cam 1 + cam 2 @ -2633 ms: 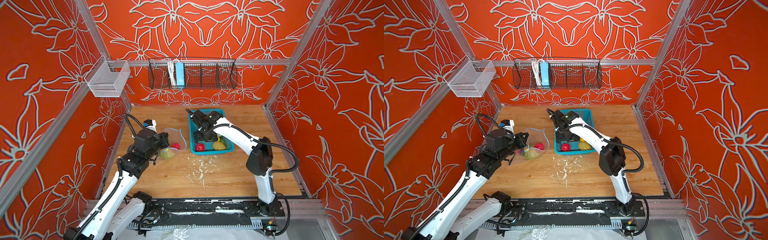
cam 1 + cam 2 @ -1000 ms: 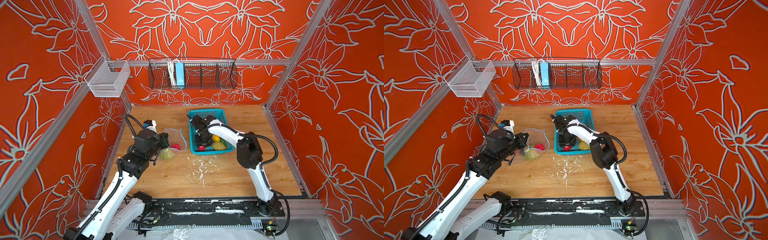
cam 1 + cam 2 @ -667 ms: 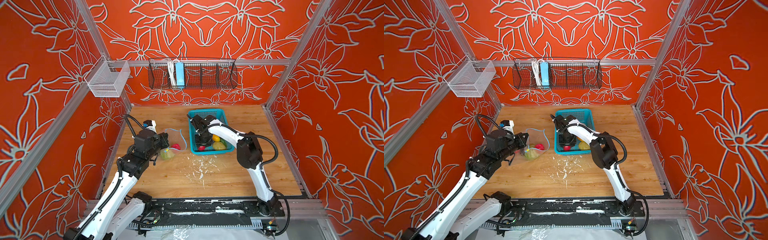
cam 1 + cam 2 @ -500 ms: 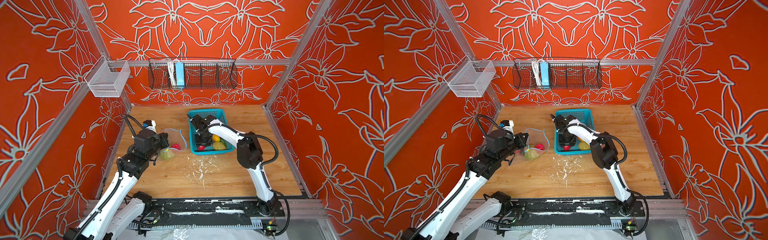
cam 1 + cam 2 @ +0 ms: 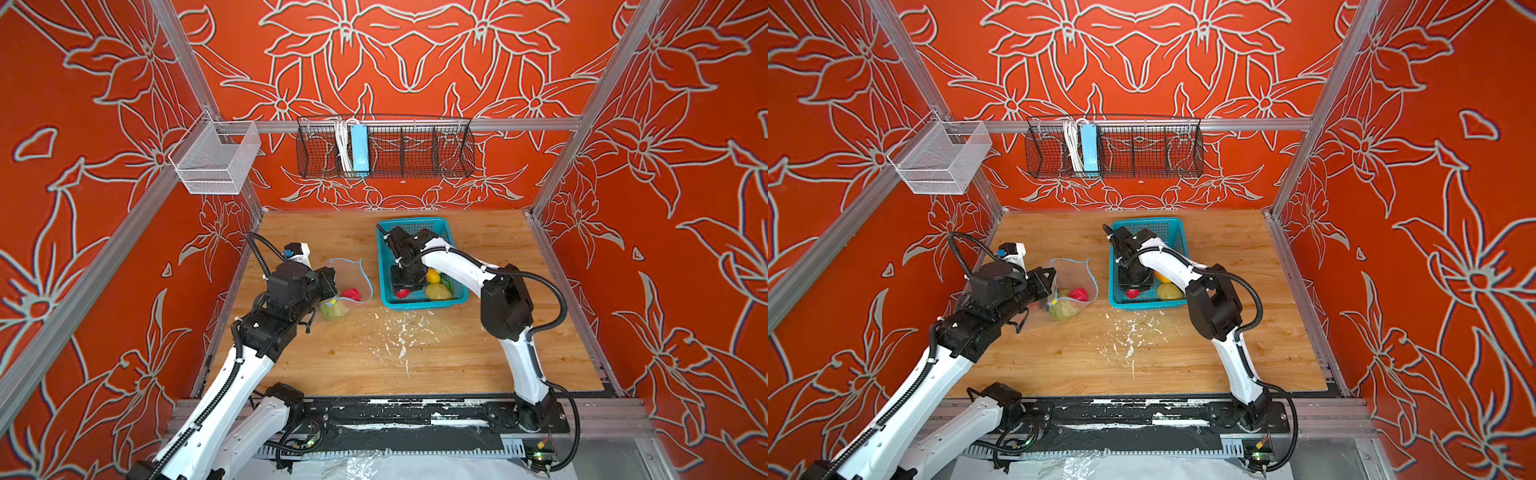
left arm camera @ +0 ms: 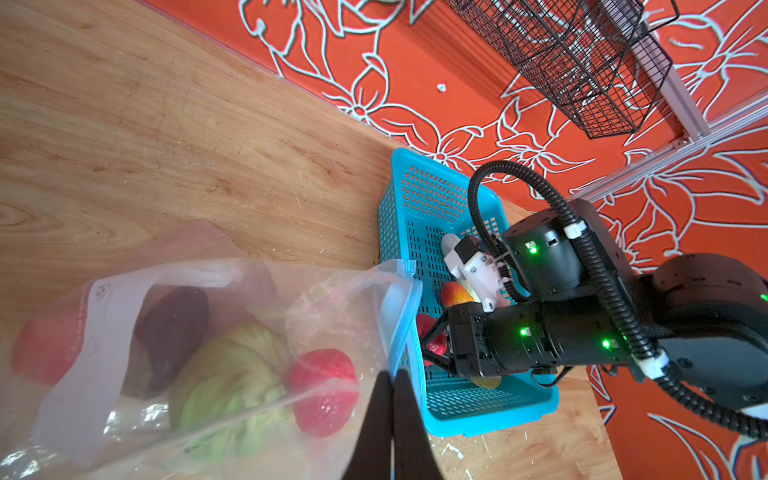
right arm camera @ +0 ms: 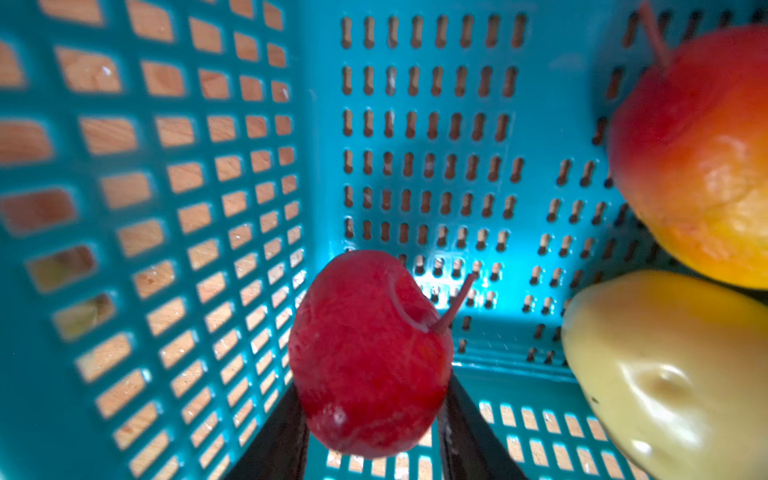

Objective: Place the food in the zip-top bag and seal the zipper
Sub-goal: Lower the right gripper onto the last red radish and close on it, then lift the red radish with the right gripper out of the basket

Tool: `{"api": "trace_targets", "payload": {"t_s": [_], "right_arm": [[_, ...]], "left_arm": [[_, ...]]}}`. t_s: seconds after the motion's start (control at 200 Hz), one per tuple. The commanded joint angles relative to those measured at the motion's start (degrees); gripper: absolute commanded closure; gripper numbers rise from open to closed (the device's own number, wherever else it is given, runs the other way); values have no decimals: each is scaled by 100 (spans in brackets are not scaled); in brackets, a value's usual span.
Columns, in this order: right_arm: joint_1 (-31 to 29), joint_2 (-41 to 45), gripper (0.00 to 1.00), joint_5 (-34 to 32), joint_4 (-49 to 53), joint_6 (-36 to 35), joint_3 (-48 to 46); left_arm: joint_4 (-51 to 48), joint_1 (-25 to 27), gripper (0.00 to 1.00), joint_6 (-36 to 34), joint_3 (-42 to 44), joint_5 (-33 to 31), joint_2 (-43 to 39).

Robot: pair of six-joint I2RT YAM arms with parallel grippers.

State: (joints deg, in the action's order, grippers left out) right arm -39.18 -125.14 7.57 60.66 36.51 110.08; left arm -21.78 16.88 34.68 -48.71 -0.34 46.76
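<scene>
The walls [image 5: 415, 50] are showing orange-red with a pale floral outline pattern. The perforated basket [image 7: 415, 124] is showing teal. The radish [image 7: 365, 357] is reading deep red, the mango [image 7: 698, 158] red grading to orange-yellow, the potato [image 7: 665, 382] pale yellow. The clear zip-top bag [image 6: 340, 299] is carrying a light-blue zipper [image 6: 409, 309]; inside, the cabbage [image 6: 228, 374] is showing green.

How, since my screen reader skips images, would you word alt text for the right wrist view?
The right gripper grips a red radish between its two dark fingers, inside the teal basket. An orange-red mango and a pale yellow potato lie close beside it in the basket.
</scene>
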Motion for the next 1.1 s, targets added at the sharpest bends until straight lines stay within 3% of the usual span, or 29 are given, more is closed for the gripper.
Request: {"api": "trace_targets", "payload": {"t_s": [0.0,0.756,1.091], "right_arm": [[33,350,65,-1,-118,121,-122],[33,1023,67,-143,-177,172,-280],[33,1673,67,-120,-736,230,-820]], "left_arm": [[-8,8,100,77,-1,-39,-28],[-20,7,100,95,-12,-1,-56],[-21,8,100,108,-24,25,-45]]}}
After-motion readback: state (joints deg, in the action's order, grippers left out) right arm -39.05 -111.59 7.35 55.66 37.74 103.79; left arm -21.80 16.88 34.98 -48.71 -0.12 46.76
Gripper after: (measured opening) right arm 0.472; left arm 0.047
